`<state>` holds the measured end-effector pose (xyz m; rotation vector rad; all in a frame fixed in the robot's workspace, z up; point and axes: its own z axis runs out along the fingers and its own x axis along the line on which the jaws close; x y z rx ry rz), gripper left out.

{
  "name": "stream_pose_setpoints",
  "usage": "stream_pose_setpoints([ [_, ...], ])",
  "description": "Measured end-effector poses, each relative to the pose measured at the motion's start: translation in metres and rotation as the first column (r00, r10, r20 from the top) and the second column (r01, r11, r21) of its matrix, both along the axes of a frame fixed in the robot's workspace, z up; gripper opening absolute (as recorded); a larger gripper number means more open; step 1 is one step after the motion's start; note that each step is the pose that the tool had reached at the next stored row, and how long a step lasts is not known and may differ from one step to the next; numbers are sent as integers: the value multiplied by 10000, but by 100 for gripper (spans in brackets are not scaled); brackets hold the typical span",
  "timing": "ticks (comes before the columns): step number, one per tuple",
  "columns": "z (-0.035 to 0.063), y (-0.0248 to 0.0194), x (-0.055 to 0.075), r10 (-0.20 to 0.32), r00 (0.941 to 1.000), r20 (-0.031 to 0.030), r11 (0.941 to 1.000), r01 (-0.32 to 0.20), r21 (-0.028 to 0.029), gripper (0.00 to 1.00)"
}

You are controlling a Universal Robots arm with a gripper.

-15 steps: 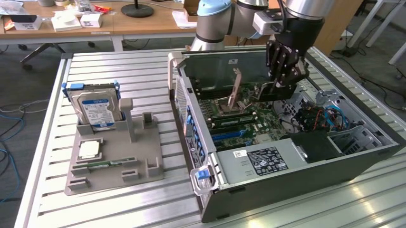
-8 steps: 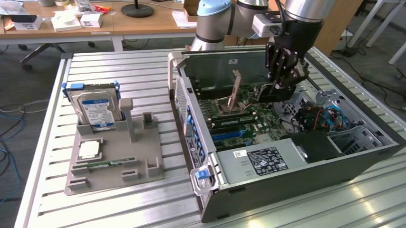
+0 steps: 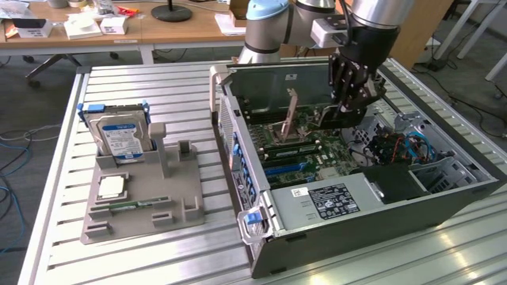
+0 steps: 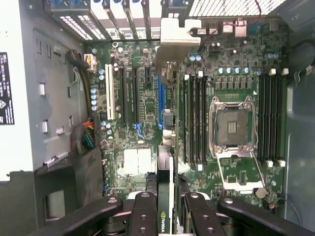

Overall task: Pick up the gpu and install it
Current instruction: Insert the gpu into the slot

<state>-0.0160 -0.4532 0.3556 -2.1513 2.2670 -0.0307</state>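
My gripper (image 3: pixel 347 105) reaches down into the open computer case (image 3: pixel 372 228) and is shut on the gpu (image 3: pixel 317 119), a thin black card held on edge above the motherboard (image 3: pixel 309 151). The card's silvery end bracket (image 3: pixel 291 111) points toward the case's rear wall. In the wrist view the gpu (image 4: pixel 164 169) runs edge-on out from between the black fingers (image 4: pixel 142 209) of the gripper (image 4: pixel 167 199). Its bracket (image 4: pixel 176 39) hangs near the rear slot openings. The card lies roughly along the blue expansion slot (image 4: pixel 160 101); whether it touches the slot I cannot tell.
A grey holder (image 3: pixel 142 208) at the exterior view's left carries a silver hard drive (image 3: pixel 119 135), a processor chip (image 3: pixel 111 187) and a green memory stick (image 3: pixel 130 205). Inside the case are the power supply (image 3: pixel 333 199), the open processor socket (image 4: pixel 231 125) and memory slots (image 4: pixel 194 120). Desks stand behind.
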Motion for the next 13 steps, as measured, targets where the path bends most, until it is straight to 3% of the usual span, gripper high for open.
stream_pose_setpoints([
  [8, -10, 1, -30, 0, 10000, 1, 10000, 0, 3, 26],
  [13, -85, 0, -33, -1, 10000, 0, 10000, 1, 1, 26],
])
